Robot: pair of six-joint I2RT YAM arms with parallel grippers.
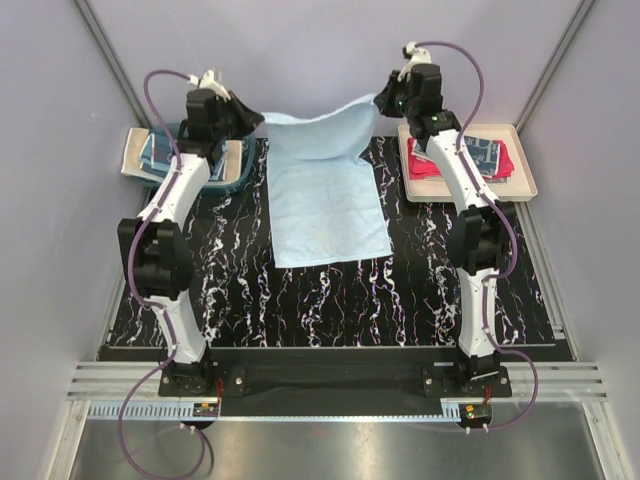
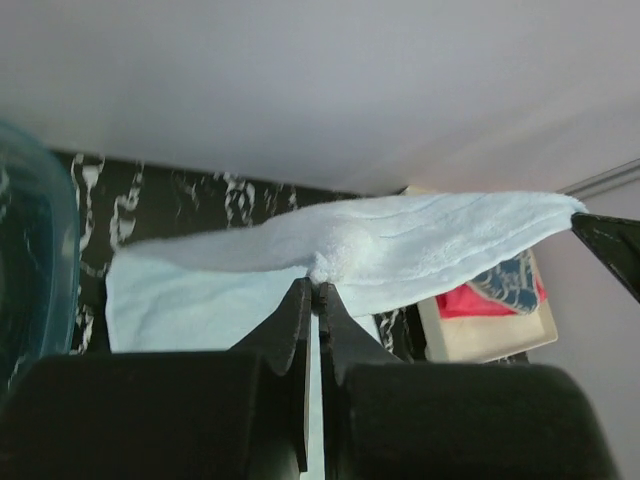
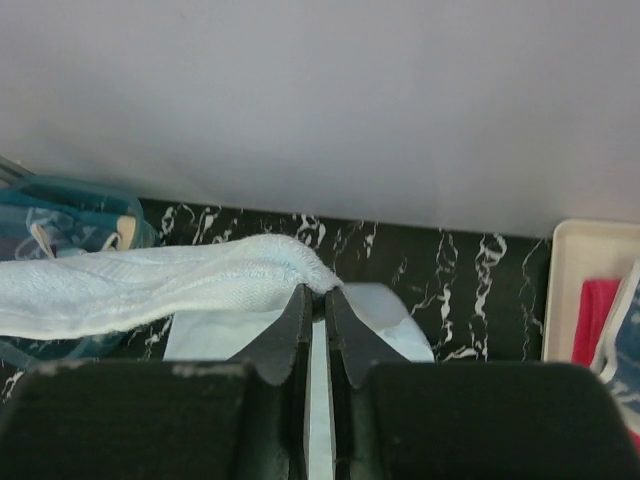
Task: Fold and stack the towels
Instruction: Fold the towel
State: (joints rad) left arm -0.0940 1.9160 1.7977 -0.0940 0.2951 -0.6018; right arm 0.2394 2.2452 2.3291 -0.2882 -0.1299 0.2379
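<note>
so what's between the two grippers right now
The light blue towel: its far edge spans left gripper to right gripper, each pinching a corner; clearest in the top view.

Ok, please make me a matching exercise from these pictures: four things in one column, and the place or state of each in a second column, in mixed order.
Column one
1 light blue towel
2 cream tray
3 teal basket
4 left hand

Column two
a at the far left
b shut on a corner of the cloth
c at the far right, with folded cloths on it
d far edge lifted, near part lying flat

Pairs: 1-d, 2-c, 3-a, 4-b
</note>
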